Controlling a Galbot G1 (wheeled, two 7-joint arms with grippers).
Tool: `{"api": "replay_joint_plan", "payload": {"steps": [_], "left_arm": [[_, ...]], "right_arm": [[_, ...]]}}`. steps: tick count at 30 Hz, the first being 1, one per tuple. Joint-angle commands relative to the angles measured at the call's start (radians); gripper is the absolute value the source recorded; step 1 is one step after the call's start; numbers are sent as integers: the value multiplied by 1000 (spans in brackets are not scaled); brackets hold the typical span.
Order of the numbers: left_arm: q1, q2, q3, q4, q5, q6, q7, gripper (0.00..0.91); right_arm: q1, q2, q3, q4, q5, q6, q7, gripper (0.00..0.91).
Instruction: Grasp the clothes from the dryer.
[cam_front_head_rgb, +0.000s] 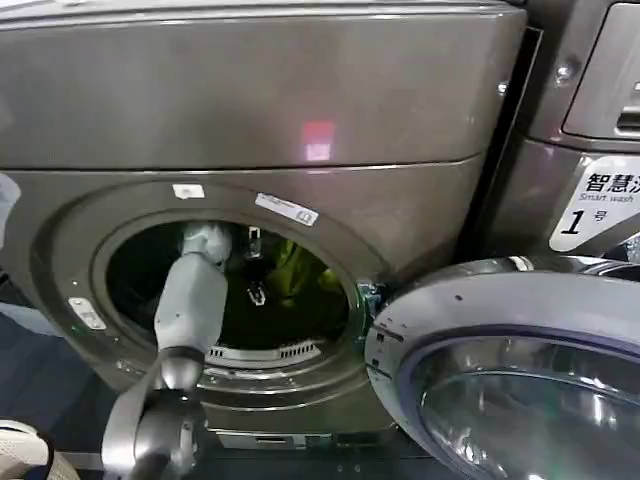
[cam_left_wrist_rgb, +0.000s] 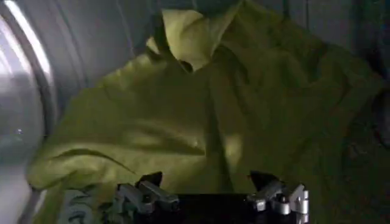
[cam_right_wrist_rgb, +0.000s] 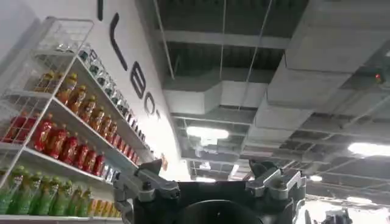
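L pincer (cam_left_wrist_rgb: 207, 182) inside dryer (cam_front_head_rgb: 300, 100) drum, tips apart, just short of clothes (cam_left_wrist_rgb: 244, 109), R pincer (cam_right_wrist_rgb: 207, 176) apart, aimed at ceiling

Dryer (cam_front_head_rgb: 300, 110): dark grey-bronze front-loader, porthole standing open, its door (cam_front_head_rgb: 520, 370) swinging out to the right. Steel drum (cam_left_wrist_rgb: 67, 55) carrying the clothes (cam_left_wrist_rgb: 231, 122), a crumpled yellow-green bundle lying against the drum wall, pale printed patch (cam_left_wrist_rgb: 76, 207) showing at one edge.

White wire shelving (cam_right_wrist_rgb: 55, 131) stocked with rows of red, orange, green drink bottles (cam_right_wrist_rgb: 58, 146). Grey ceiling ducts (cam_right_wrist_rgb: 213, 97), lit ceiling panel (cam_right_wrist_rgb: 207, 132). Neighbouring grey-bronze machine bearing white "1" label (cam_front_head_rgb: 597, 205).
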Motion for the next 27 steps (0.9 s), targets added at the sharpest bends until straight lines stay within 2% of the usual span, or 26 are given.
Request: {"api": "replay_joint_plan", "payload": {"steps": [1, 6, 7, 8, 9, 10, 27], "left_arm": [[-2, 2, -1, 48, -2, 5, 0, 907], [2, 6, -3, 70, -4, 7, -4, 907], [3, 9, -2, 77, -19, 7, -5, 410], [5, 9, -2, 78, -25, 8, -5, 114], [7, 10, -3, 79, -26, 2, -3, 34], [7, 11, -3, 82, -32, 1, -3, 0], [20, 12, -2, 72, -96, 11, -26, 0]], "right_arm": [[0, 1, 0, 2, 1, 0, 1, 907], [1, 2, -3, 4, 1, 0, 1, 907], [1, 2, -3, 4, 1, 0, 1, 907], [0, 2, -2, 3, 1, 1, 1, 907], [0, 3, -2, 3, 1, 1, 1, 907], [-1, 3, -2, 1, 1, 2, 1, 907], [-1, 2, -4, -2, 5, 0, 1, 907]]}}
